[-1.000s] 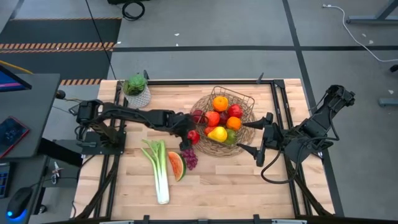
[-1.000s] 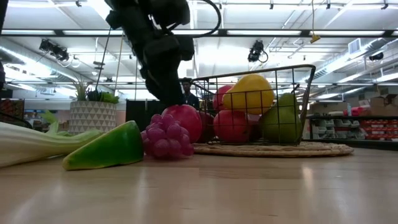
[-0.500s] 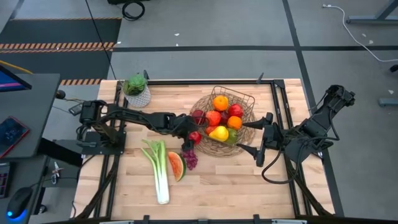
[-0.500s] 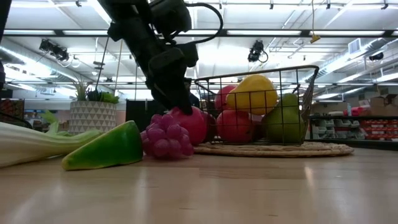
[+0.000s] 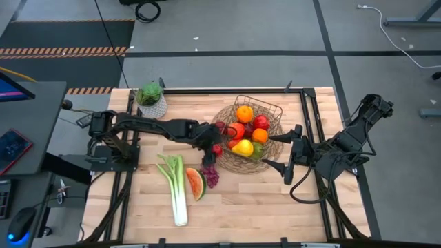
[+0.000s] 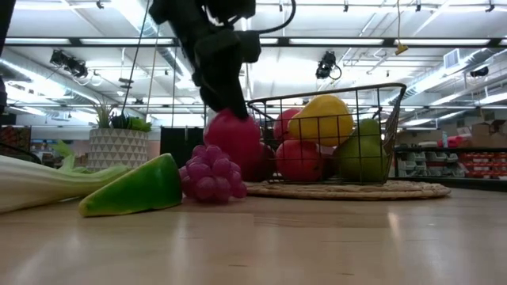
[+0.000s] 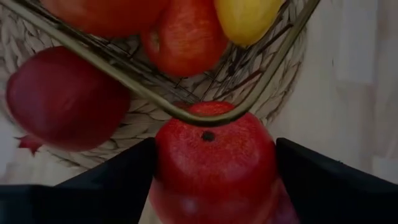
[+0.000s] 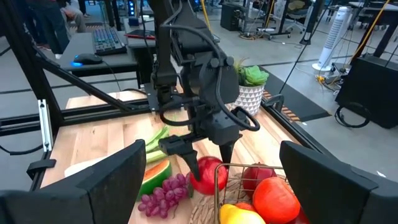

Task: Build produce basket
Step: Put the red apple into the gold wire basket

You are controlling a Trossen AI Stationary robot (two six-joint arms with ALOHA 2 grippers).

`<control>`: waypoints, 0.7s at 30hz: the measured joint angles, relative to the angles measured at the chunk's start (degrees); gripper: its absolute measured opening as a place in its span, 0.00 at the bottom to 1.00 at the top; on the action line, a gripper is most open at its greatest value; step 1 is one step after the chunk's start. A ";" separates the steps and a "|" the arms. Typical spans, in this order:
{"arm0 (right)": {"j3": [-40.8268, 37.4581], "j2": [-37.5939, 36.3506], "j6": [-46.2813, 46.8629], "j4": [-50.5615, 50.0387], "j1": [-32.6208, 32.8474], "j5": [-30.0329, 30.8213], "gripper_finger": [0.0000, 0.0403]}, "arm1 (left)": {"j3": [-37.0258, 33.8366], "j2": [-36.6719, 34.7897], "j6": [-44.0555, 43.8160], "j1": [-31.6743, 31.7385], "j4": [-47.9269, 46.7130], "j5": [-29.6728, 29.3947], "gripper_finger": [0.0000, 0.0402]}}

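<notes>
Left end effector (image 5: 215, 147) clamped on round glossy red toy apple (image 7: 211, 163), lifted clear of table just outside near wall of brown wire-mesh basket on woven mat.

Apple likely light, rigid, smooth, so slip-prone; pinch across widest girth, as now.

Left wrist view: basket wire crossing just over apple, dark red fruit beside. Low view: apple above purple grape bunch (image 6: 207, 174).

Right end effector (image 5: 273, 151) waits past basket's far rim, fingers spread, empty.
</notes>
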 joint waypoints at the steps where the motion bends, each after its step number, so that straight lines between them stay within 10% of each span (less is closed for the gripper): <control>1: 0.00 0.00 0.02 -0.02 0.00 0.00 0.93 | 0.86 0.00 0.00 -0.02 -1.48 -0.03 0.79; 21: 0.00 0.00 0.31 -0.02 0.00 -0.02 0.93 | 18.93 -0.13 -13.47 3.81 -27.42 2.07 0.77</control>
